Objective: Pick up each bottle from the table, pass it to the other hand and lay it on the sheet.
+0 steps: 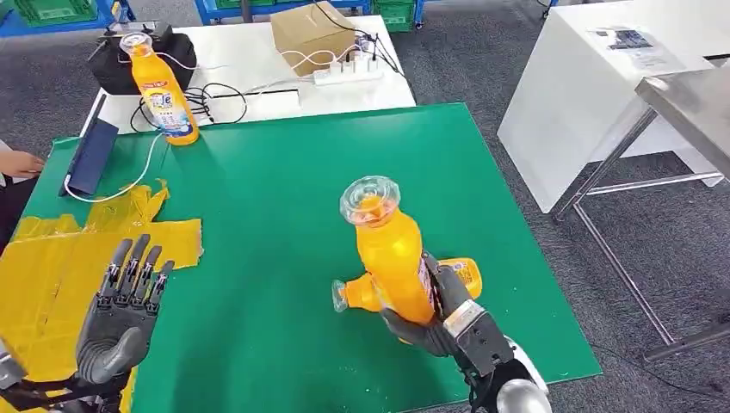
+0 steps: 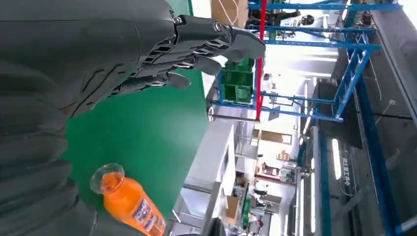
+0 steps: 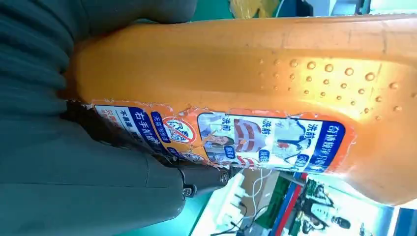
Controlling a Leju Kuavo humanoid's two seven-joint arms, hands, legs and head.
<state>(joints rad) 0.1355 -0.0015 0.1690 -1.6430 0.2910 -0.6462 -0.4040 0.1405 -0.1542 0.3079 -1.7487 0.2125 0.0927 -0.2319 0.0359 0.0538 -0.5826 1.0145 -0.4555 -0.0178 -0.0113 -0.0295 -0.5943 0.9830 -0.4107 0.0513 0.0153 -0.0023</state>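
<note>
My right hand (image 1: pixel 448 318) grips an orange bottle (image 1: pixel 389 249) with a clear cap, held upright above the green table (image 1: pixel 275 172); up close the bottle's (image 3: pixel 236 73) blue-and-white label faces the right wrist camera. A second orange bottle (image 1: pixel 460 275) lies on its side on the table just behind the held one. A third orange bottle (image 1: pixel 162 90) stands upright at the far left of the table. My left hand (image 1: pixel 125 310) is raised over the crumpled yellow sheet (image 1: pixel 52 249), fingers apart and holding nothing. From the left wrist, that hand's fingers (image 2: pixel 196 44) are spread and the held bottle (image 2: pixel 128 201) shows beyond them.
A blue flat case (image 1: pixel 90 155) with a white cable lies at the table's far-left edge. A white table behind carries a black bag (image 1: pixel 112 60), a cardboard box (image 1: pixel 310 34) and a power strip (image 1: pixel 349 73). A person's hand (image 1: pixel 21 162) rests at the left edge. A metal table frame (image 1: pixel 637 163) stands right.
</note>
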